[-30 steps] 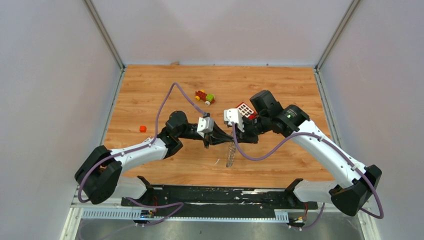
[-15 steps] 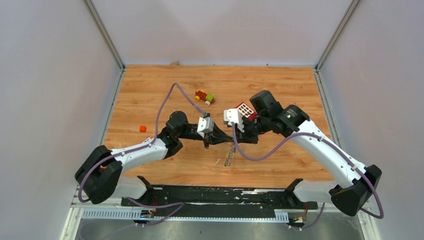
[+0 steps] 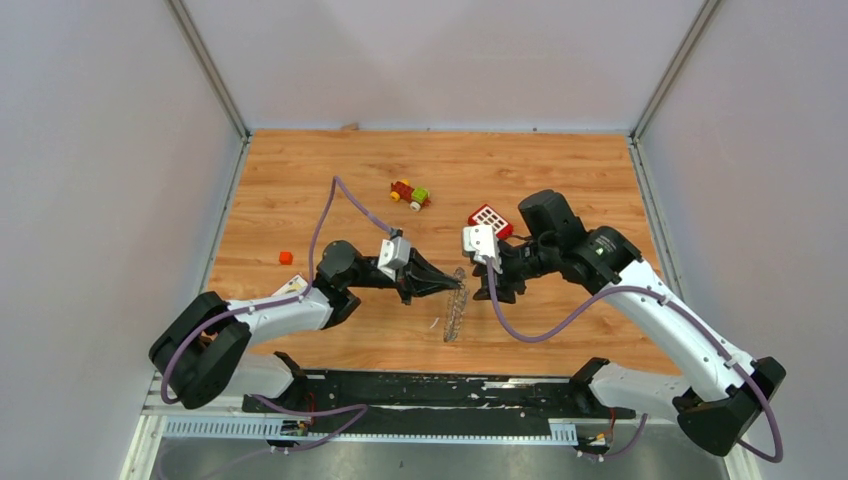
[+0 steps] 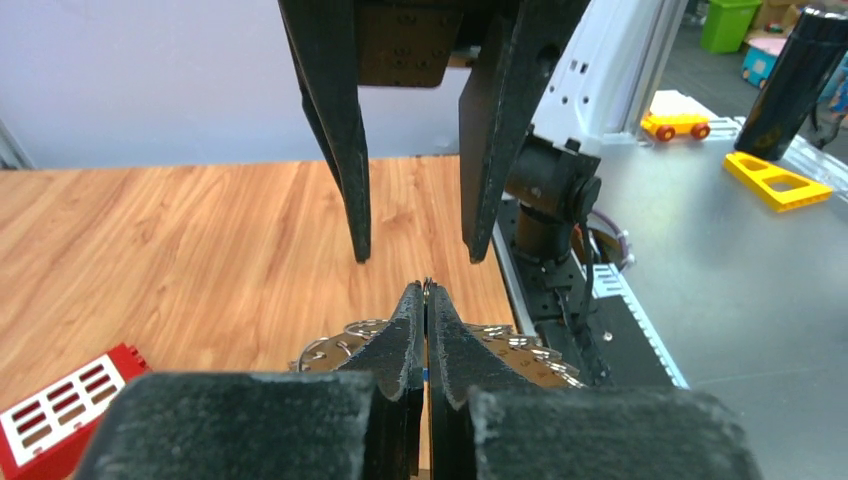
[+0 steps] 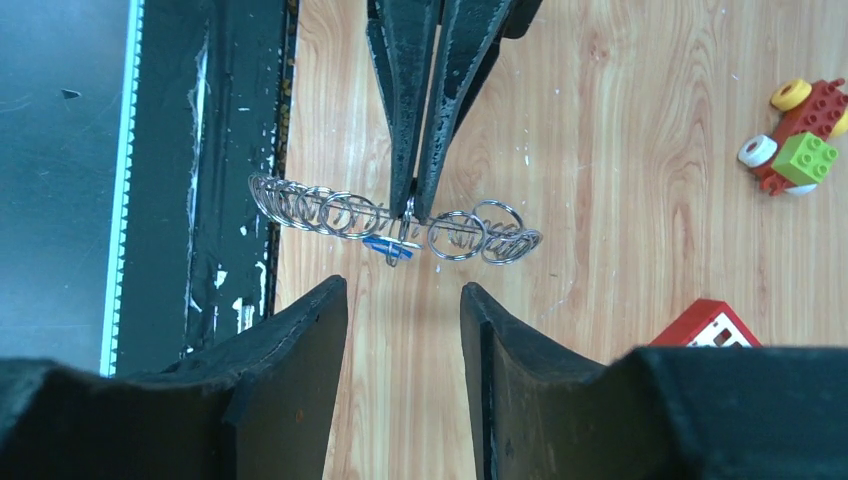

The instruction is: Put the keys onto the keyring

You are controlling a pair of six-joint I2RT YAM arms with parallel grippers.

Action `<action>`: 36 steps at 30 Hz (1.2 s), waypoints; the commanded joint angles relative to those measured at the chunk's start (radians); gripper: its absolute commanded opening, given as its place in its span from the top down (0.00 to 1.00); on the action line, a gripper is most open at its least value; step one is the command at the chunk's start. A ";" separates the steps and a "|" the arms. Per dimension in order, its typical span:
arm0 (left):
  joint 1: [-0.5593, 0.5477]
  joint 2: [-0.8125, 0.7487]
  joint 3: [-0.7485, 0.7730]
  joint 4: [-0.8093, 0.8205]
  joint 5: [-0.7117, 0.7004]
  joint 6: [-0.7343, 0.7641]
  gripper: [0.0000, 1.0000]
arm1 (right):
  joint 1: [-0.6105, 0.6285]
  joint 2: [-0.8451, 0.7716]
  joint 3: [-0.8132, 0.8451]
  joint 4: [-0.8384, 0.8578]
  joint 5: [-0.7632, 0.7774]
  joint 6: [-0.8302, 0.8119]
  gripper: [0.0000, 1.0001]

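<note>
left tool (image 4: 427,290): clenched, pads pinched on one wire of the keyring (image 5: 330,212); nothing else is in the pinch.
why held so: looks like a steadying grip, with the ring presented edge-on to the opposite tool so a key can be fed on.
keyring: hangs from the left tool's tips, between the two tools. Cannot tell if its low end touches the tabletop (image 3: 560,180).
keys: the blue-headed piece (image 5: 385,244) hangs at the ring just under the left tool's tips; whether it is fully threaded, cannot tell. The dark key is not made out.
right tool (image 5: 402,290): released, jaws apart and empty. It faces the left tool tip to tip, near the ring but not touching.
left arm: raised, stretched forward, wrist about level.
right arm: elbow bent, forearm reaching in toward the left tool.
farther out: the red block (image 3: 489,218) is just behind the right tool, the toy (image 3: 410,193) is beyond both tools, and the orange cube (image 3: 285,257) is well outside the left arm.
</note>
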 commanded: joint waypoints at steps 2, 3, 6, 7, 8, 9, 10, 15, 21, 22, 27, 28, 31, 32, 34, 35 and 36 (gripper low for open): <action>0.006 0.001 0.000 0.193 -0.013 -0.089 1.00 | -0.010 -0.011 -0.001 0.041 -0.118 -0.017 0.54; 0.006 0.004 0.000 0.197 -0.011 -0.093 1.00 | -0.010 -0.004 0.002 0.041 -0.121 -0.015 0.54; 0.006 0.008 -0.001 0.212 -0.009 -0.102 1.00 | -0.009 0.016 0.019 0.034 -0.140 -0.017 0.57; 0.006 0.009 -0.003 0.213 -0.007 -0.100 1.00 | -0.009 0.020 0.023 0.032 -0.151 -0.018 0.59; 0.006 0.008 -0.004 0.214 -0.008 -0.101 1.00 | -0.010 0.023 0.024 0.035 -0.158 -0.018 0.60; 0.006 0.009 -0.004 0.218 -0.006 -0.102 1.00 | -0.010 0.027 0.025 0.037 -0.162 -0.018 0.61; 0.006 0.010 -0.005 0.223 -0.005 -0.104 1.00 | -0.010 0.030 0.027 0.039 -0.162 -0.017 0.64; 0.006 0.014 -0.008 0.243 0.004 -0.113 1.00 | -0.010 0.040 0.018 0.057 -0.158 -0.006 0.79; 0.006 0.018 -0.016 0.279 0.005 -0.131 1.00 | -0.009 0.029 -0.009 0.084 -0.132 0.001 0.95; 0.005 0.019 -0.017 0.289 0.005 -0.135 1.00 | -0.010 0.026 -0.016 0.090 -0.128 0.003 0.96; 0.006 0.030 -0.024 0.353 0.006 -0.177 1.00 | -0.010 0.019 -0.034 0.104 -0.129 0.007 0.99; 0.006 0.032 -0.025 0.365 0.006 -0.185 1.00 | -0.010 0.017 -0.038 0.106 -0.131 0.009 0.99; 0.006 0.035 -0.026 0.390 0.003 -0.200 1.00 | -0.010 0.016 -0.050 0.112 -0.134 0.011 0.99; 0.006 0.034 -0.027 0.395 0.003 -0.203 1.00 | -0.010 0.016 -0.053 0.115 -0.136 0.011 0.99; 0.006 0.035 -0.030 0.404 0.000 -0.208 1.00 | -0.010 0.019 -0.058 0.122 -0.141 0.016 0.99; 0.006 0.036 -0.030 0.408 0.000 -0.211 1.00 | -0.010 0.020 -0.060 0.126 -0.144 0.020 0.98; 0.006 0.037 -0.030 0.411 0.000 -0.213 1.00 | -0.010 0.024 -0.062 0.132 -0.146 0.024 0.97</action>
